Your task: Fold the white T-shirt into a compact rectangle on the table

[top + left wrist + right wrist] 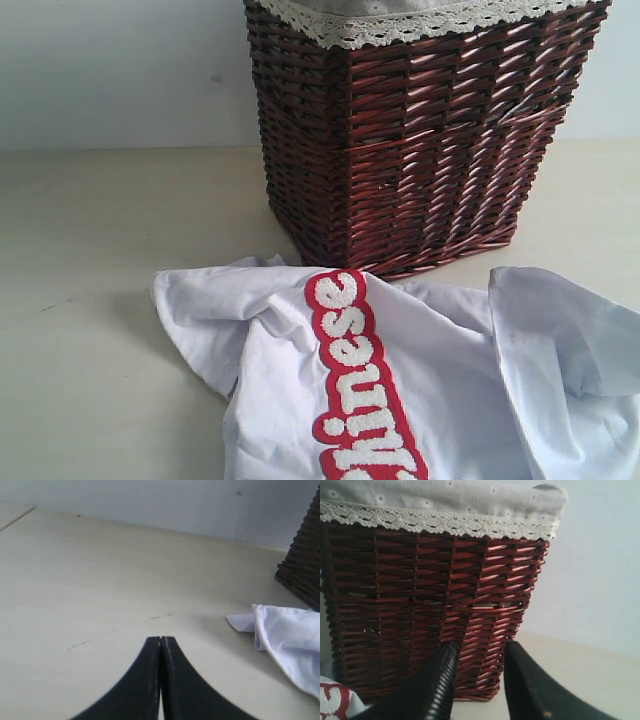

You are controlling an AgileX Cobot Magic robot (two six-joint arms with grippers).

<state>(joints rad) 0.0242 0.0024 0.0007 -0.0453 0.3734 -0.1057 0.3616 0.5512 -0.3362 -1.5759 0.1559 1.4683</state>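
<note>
The left fingers (145,680) are pressed together on nothing, above bare desk (100,580). The right fingers (437,685) stand apart, empty, facing the basket (420,605). The tee (450,380) lies crumpled on the desk just in front of the basket, its red lettered band (365,380) facing up.

Left gripper (160,639) has its black jaws pressed together with nothing between them, well above the pale table (100,580). A crumpled edge of the white T-shirt (290,640) lies nearby, close to what looks like a dark wicker basket (305,565).
</note>
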